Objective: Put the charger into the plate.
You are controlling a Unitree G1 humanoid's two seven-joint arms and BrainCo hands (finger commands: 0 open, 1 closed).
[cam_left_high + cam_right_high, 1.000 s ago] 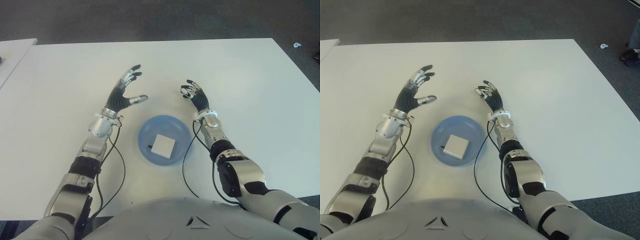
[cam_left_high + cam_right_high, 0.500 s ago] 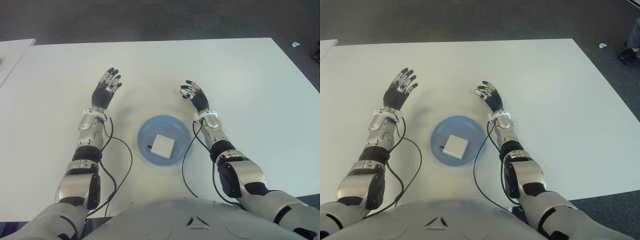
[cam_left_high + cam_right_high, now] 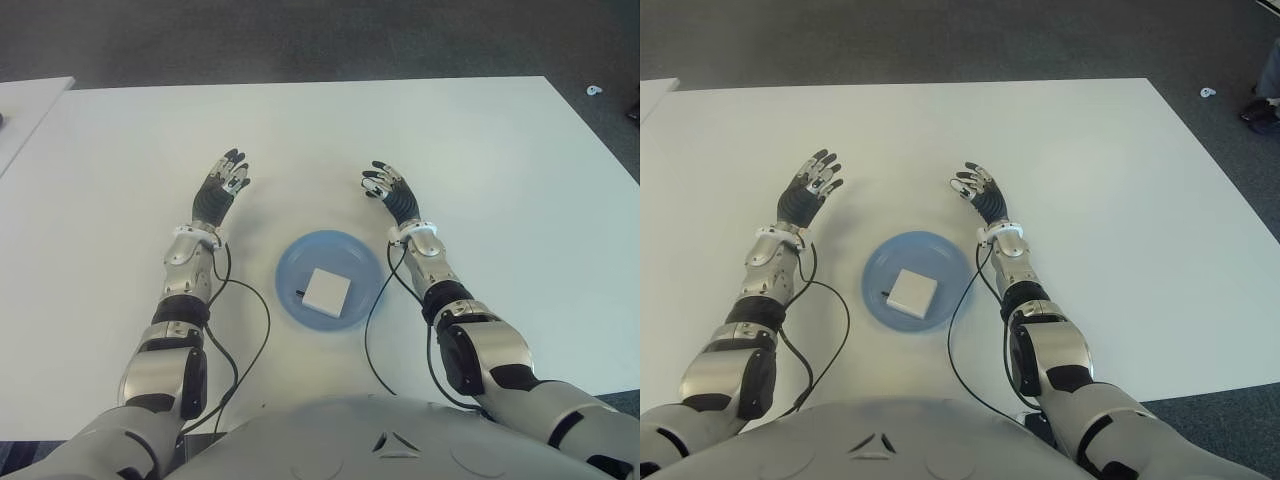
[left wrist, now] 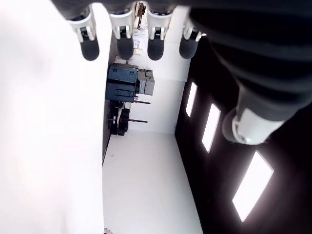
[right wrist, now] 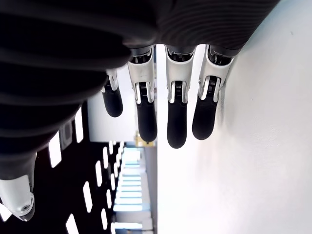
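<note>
Since the charger [image 3: 326, 290] already sits flat inside the blue plate [image 3: 296, 267], near the middle of the white worktop [image 3: 500, 150], the job looks done to me and what's left is just keeping the hands clear.

Left eye view: the charger is a pale square block, so no real long axis, one edge roughly facing the robot. The left hand [image 3: 219, 188] shows on the far-left side of the plate, fingers spread and holding nothing. The right hand [image 3: 388, 192] shows on the far-right side of the plate, fingers loosely extended, also holding nothing. So the charger lies nearer to the robot than both hands, between the 2 forearms. The right hand looks a bit closer to the plate rim than the left, though neither touches it. A black cable [image 3: 372, 330] loops on the worktop by the plate's right edge.

Right eye view: same layout, the charger in the plate, both hands well clear and beyond it.

Left wrist view: 4 fingertips [image 4: 123, 48] straight out, thumb off to the side, nothing between them.

Right wrist view: fingers [image 5: 176, 124] hanging relaxed over bare worktop, palm free of anything.

If anything, any pull-back should avoid dragging that cable into the plate.
</note>
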